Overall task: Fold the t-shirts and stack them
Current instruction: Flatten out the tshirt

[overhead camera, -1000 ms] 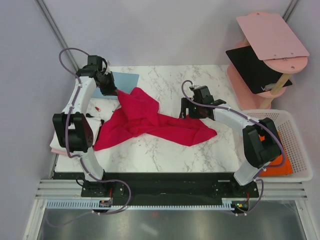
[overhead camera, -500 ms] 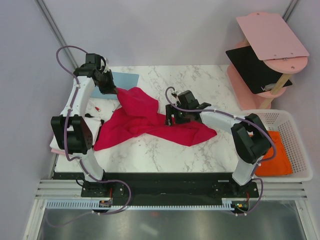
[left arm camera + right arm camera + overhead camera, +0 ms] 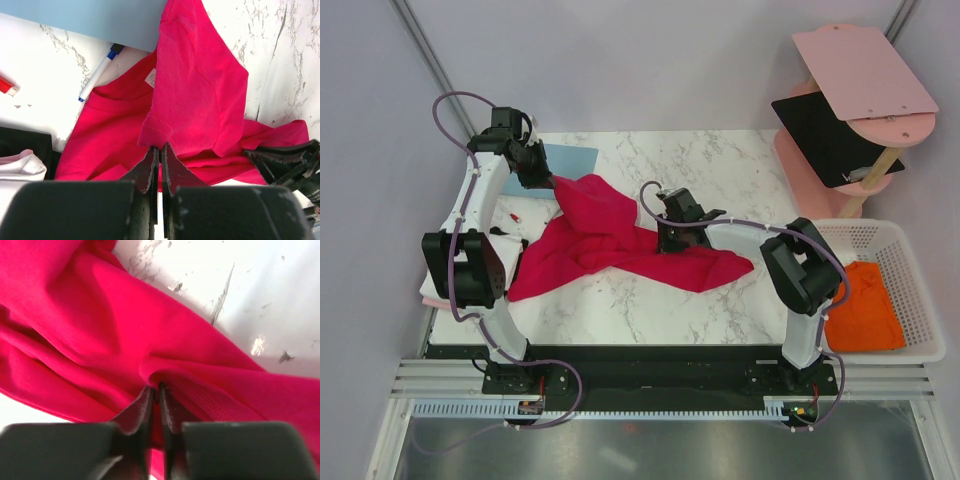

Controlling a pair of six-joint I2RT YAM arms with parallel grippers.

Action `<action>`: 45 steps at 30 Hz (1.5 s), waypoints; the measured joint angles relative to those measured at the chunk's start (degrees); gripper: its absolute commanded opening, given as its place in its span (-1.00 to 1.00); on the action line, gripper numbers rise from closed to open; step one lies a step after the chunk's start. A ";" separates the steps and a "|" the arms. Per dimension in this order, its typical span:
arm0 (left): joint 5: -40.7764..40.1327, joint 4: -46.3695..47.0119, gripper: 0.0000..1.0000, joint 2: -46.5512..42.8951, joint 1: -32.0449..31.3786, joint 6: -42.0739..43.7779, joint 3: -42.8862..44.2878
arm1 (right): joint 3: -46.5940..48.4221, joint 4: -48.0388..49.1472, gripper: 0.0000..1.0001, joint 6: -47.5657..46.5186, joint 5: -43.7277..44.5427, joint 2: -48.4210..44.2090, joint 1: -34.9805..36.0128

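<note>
Holding crimson-red cloth t-shirt [image 3: 602,228] pinched in left gripper [image 3: 160,150] (hem) & right gripper [image 3: 157,390] (mid fold), prob. to spread flat.

Overhead rear view of whole table [image 3: 650,300]; both wrist views close on crimson t-shirt [image 3: 200,100].

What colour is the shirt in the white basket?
Plain orange cloth shirt; top external view shows it best.

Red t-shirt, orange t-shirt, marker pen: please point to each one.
red t-shirt [image 3: 598,238], top external view, on its bunched middle.
orange t-shirt [image 3: 868,314], top external view, on its middle.
marker pen [image 3: 97,75], left wrist view, on its white barrel.
</note>
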 measured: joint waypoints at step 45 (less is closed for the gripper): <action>-2.21 0.98 -0.96 -19.69 10.14 -0.72 -2.05 | -2.12 -6.93 -1.00 -8.00 24.35 -37.57 -14.23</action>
